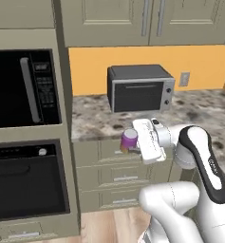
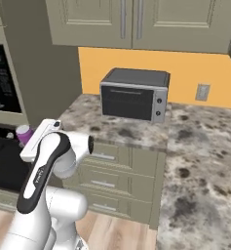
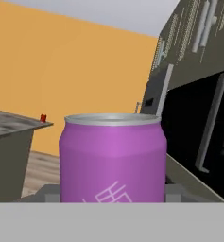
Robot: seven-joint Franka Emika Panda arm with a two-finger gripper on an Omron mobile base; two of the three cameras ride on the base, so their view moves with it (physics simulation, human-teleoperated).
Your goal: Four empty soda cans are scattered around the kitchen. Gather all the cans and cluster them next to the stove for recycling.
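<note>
Purple soda can (image 3: pixel 112 158) sits clamped in my gripper (image 1: pixel 133 142), held in the air off the counter's (image 1: pixel 92 124) front edge. Empty, I'd judge it light, thin-walled and easily dented; mid-body is best. Its white marking isn't legible. Beyond stands a toaster oven (image 1: pixel 140 88).

The purple can (image 3: pixel 112 158) is cut off at its base in the hand view. The white hand hides only its lower part in the right base view; a tiny red object (image 3: pixel 43 117) is unidentifiable.
</note>
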